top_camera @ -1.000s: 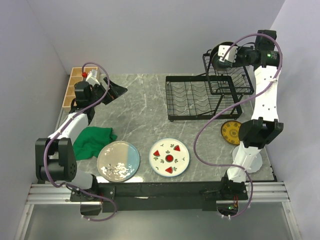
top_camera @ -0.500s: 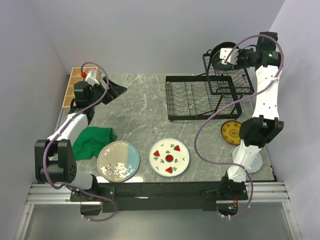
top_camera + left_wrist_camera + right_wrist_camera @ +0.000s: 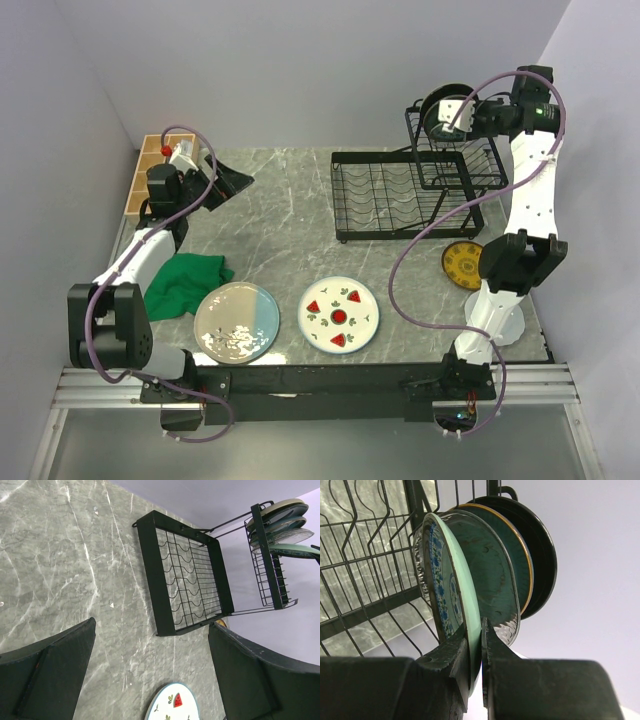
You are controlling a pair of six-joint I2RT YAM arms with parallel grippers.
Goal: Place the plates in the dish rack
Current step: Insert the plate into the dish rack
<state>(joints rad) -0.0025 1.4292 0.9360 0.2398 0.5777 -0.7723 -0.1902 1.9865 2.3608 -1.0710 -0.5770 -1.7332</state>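
The black wire dish rack (image 3: 400, 198) stands at the far right, with its raised upper basket (image 3: 462, 160) behind. My right gripper (image 3: 441, 113) is shut on the rim of a pale green plate with blue pattern (image 3: 465, 595), which stands upright in the upper basket beside a dark teal plate (image 3: 495, 575), a yellow-rimmed one (image 3: 526, 570) and a black one (image 3: 545, 550). A cream-and-blue plate (image 3: 237, 322), a watermelon plate (image 3: 339, 314) and a yellow patterned plate (image 3: 462, 264) lie on the table. My left gripper (image 3: 232, 183) is open and empty at the far left.
A green cloth (image 3: 185, 280) lies left of the cream-and-blue plate. A wooden compartment box (image 3: 148, 170) sits at the far left edge. The rack's lower tray (image 3: 187, 587) shows no plates in the left wrist view.
My right wrist has stayed nearly in place at the upper basket with the pale green plate in its grip. The left arm has not moved.
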